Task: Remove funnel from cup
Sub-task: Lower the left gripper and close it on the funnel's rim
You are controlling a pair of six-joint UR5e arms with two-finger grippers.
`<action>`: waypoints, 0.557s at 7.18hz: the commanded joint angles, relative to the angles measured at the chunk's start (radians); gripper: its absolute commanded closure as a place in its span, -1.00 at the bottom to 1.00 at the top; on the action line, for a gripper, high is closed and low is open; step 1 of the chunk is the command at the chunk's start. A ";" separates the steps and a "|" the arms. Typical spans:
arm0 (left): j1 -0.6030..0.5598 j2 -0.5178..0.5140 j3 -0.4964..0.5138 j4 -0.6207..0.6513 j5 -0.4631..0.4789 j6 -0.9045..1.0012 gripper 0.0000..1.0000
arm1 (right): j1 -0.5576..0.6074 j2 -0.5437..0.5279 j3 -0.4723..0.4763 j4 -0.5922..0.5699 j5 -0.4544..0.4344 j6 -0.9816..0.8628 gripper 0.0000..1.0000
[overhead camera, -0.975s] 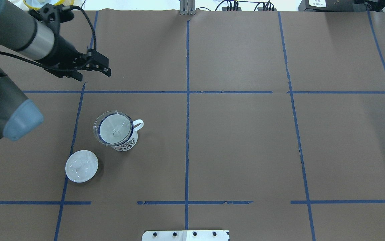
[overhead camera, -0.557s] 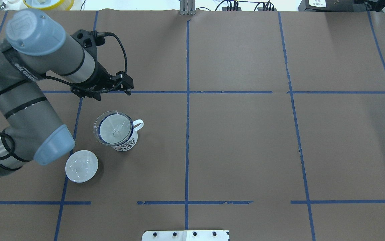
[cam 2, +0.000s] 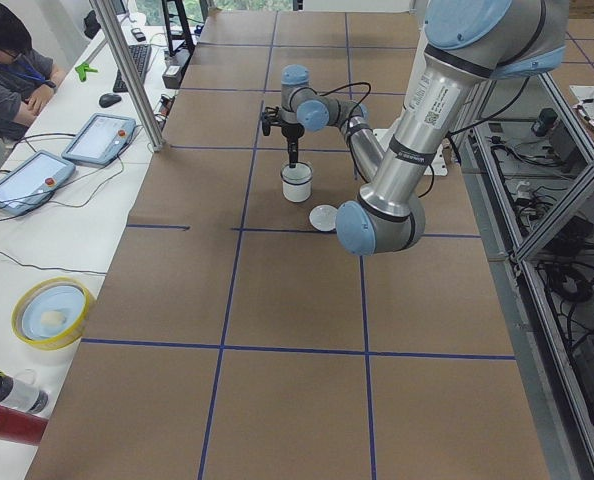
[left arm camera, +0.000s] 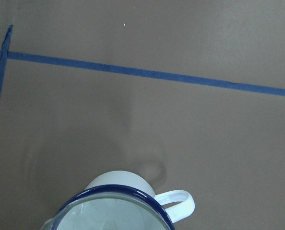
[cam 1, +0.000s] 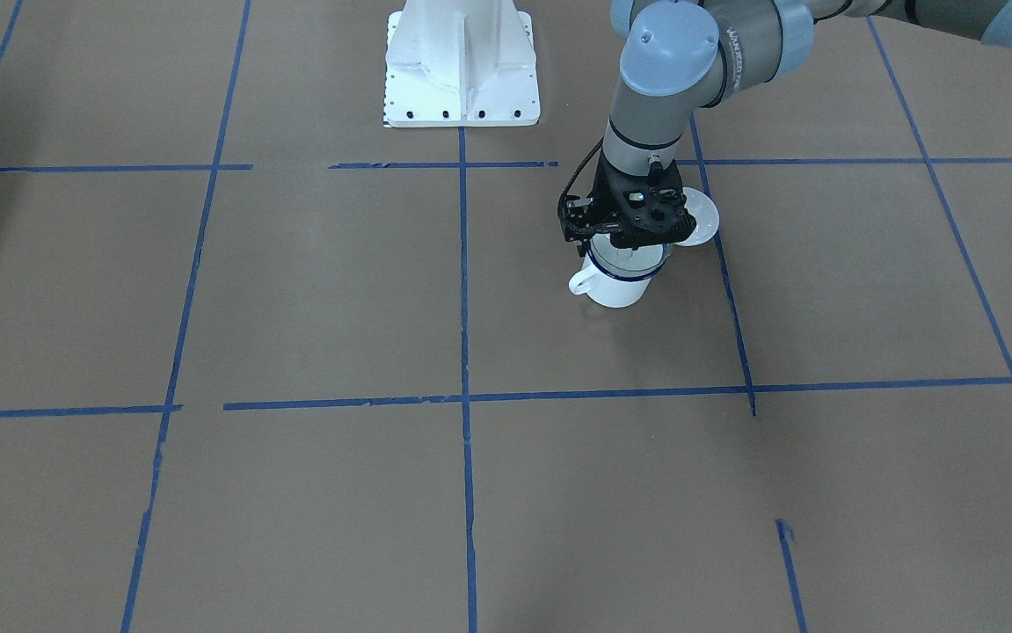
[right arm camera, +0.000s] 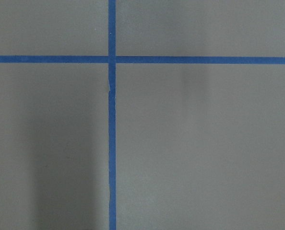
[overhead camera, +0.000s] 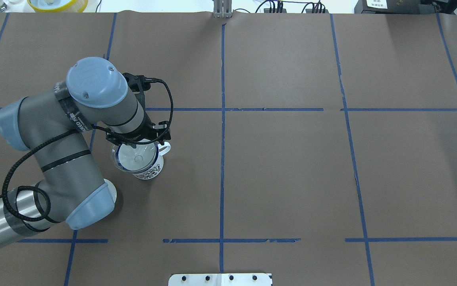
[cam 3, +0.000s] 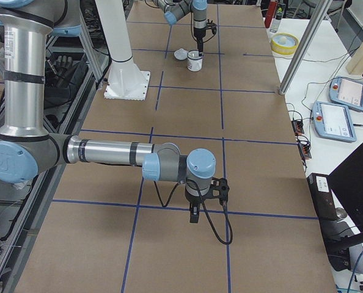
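Note:
The white enamel cup [overhead camera: 149, 170] with a dark blue rim stands left of the table's middle, its handle toward the centre. The clear funnel [overhead camera: 135, 157] sits in its mouth. Both also show in the front view, the cup [cam 1: 615, 292] and the funnel [cam 1: 625, 259], and at the bottom of the left wrist view, where I see the cup's rim [left arm camera: 114, 190]. My left gripper [overhead camera: 137, 140] hangs point-down over the cup's far rim; its fingers look spread, empty. My right gripper [cam 3: 194, 217] shows only in the exterior right view, far off over bare paper; I cannot tell its state.
A white round lid [cam 1: 704, 225] lies beside the cup, mostly hidden under my left elbow in the overhead view. The robot's white base plate [cam 1: 462, 61] is at the near edge. A yellow bowl [cam 2: 52, 311] and tablets [cam 2: 99, 138] lie off the brown paper.
My left arm has swung in from the far left corner toward the cup; its gripper now hangs over the cup's far rim, and the elbow now covers the lid.

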 commanded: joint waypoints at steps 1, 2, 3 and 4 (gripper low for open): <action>0.013 -0.009 0.003 0.001 0.003 0.000 -0.41 | 0.000 0.000 0.000 0.000 0.000 0.000 -1.00; 0.015 -0.015 0.008 0.001 0.003 0.000 -0.37 | 0.000 0.000 0.000 0.000 0.000 0.000 -1.00; 0.015 -0.027 0.021 0.001 0.003 0.000 -0.34 | 0.000 0.000 0.000 0.000 0.000 0.000 -1.00; 0.018 -0.030 0.028 0.001 0.005 0.000 -0.29 | 0.000 0.000 0.000 0.000 0.000 0.000 -1.00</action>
